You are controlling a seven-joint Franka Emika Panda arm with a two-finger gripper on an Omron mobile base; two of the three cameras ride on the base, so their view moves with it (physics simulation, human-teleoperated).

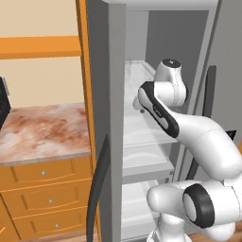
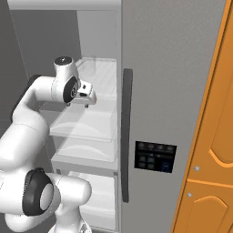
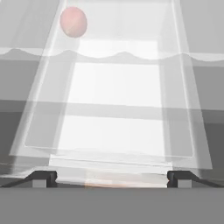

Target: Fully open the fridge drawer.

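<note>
The grey fridge [image 2: 173, 68] stands open, with stacked translucent drawers [image 2: 86, 125] inside. My gripper [image 2: 88, 101] reaches into the compartment, just above the front of the upper pulled-out drawer [image 1: 142, 137]. In the hand view the gripper [image 3: 112, 177] is open, its fingertips [image 3: 43, 177] wide apart and nothing between them. They sit at the near edge of a clear drawer [image 3: 113, 109] that stretches away to a wavy rim. A pinkish round item [image 3: 73, 22] shows through the plastic at the far left. The open left door's curved black handle [image 1: 97, 189] hangs low.
The shut right fridge door carries a straight black handle [image 2: 127, 136] and a dark control panel [image 2: 154, 156]. A tall orange cabinet door [image 2: 209, 136] stands to its right. Left of the fridge are a marbled counter [image 1: 42, 130] and orange wooden drawers [image 1: 45, 189].
</note>
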